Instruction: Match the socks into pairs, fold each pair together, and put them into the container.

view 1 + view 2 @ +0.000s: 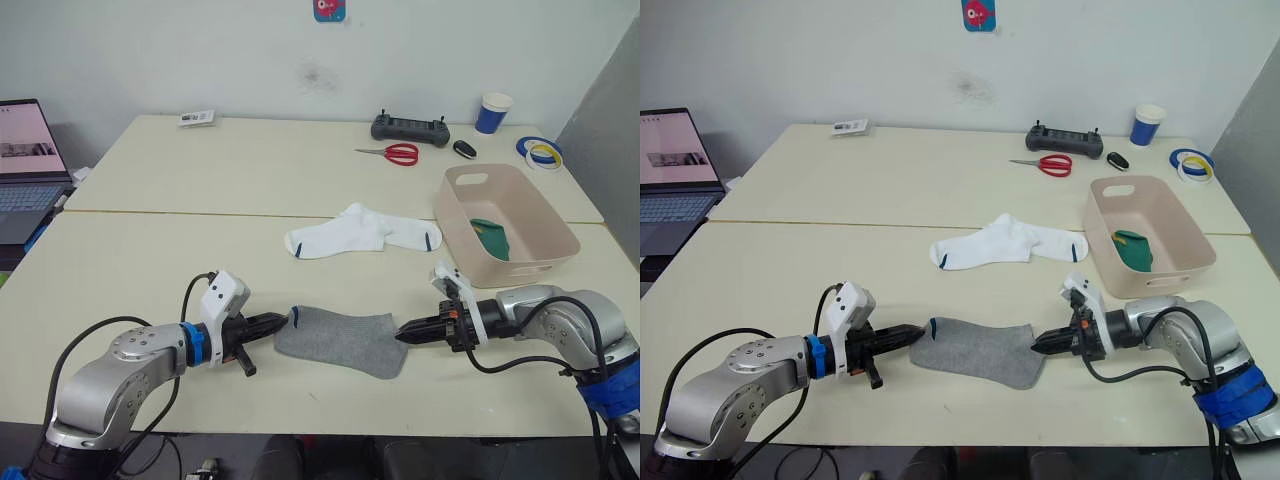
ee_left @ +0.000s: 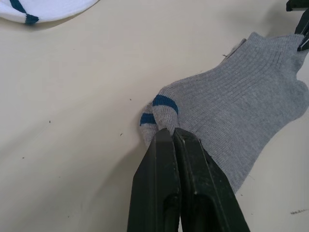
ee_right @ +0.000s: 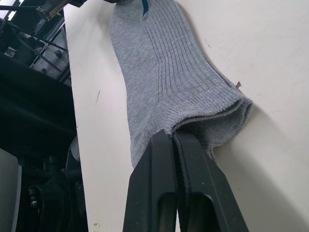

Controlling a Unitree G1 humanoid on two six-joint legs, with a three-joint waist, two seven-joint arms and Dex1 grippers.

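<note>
A grey sock pair with blue marks (image 1: 340, 340) lies flat near the table's front edge, stretched between my two grippers. My left gripper (image 1: 284, 321) is shut on its toe end, where the blue marks (image 2: 159, 108) show. My right gripper (image 1: 402, 334) is shut on the cuff end (image 3: 207, 123). Two white socks with dark toe tips (image 1: 360, 233) lie overlapped behind it at mid-table. The pale pink container (image 1: 510, 222) stands at the right, with a dark green sock (image 1: 492, 238) inside.
Along the far table lie red scissors (image 1: 392, 153), a black controller (image 1: 410, 128), a blue-and-white paper cup (image 1: 494, 112), tape rolls (image 1: 540, 151) and a small card (image 1: 197, 117). A laptop (image 1: 28, 160) stands off the left edge.
</note>
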